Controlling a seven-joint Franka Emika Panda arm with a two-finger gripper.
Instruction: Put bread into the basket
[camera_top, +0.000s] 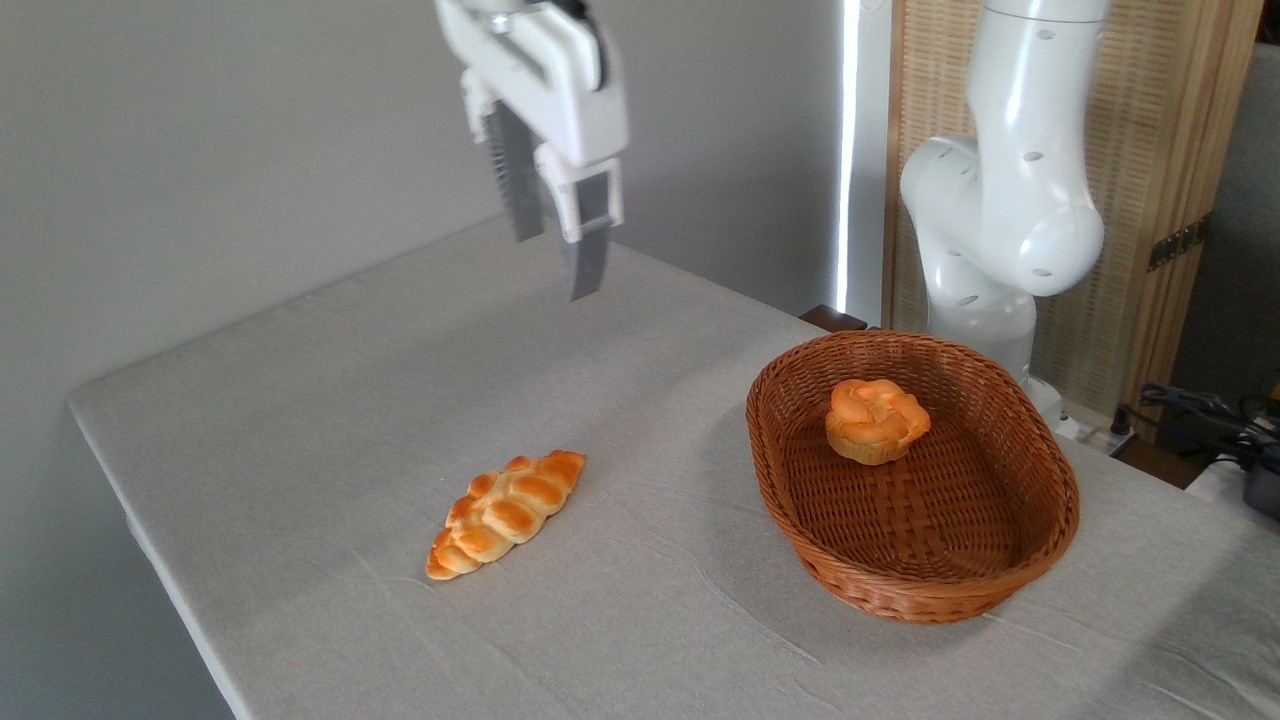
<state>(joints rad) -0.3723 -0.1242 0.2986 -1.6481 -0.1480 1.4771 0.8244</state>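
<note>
grey wall behind, wooden slatted screen at the right, pale cloth-covered worktop filling most of the view. claw hangs high over the far part of the worktop, pointing down, slightly blurred; its two fingers stand apart with a gap between them and nothing in it, so it is empty and spread. it is well apart from both breads and from the basket.

below and nearer the camera, a braided loaf lies alone on the cloth, long axis slanting, left of the basket and not touching it. this is not the task's piece.

further right, the wicker basket, oval, reddish-brown, low sloping sides, sits on the worktop. the bread, a small round bun with a glossy knotted orange top and paler ridged base, rests upright inside it on the woven floor, toward the far end. white arm base stands behind the basket; some cables at the far right edge.

judgement: task looks done, bun in basket, claw clear of it.

handling guess: bun looks light and small. glossy top likely slippery; can't tell if it is soft or a stiff replica. if it had to be taken again, best hold across the ridged base or the widest part of the body, fingers on opposite sides, from above, not on the shiny knots. gentle squeeze, since it may dent or pop out.
</note>
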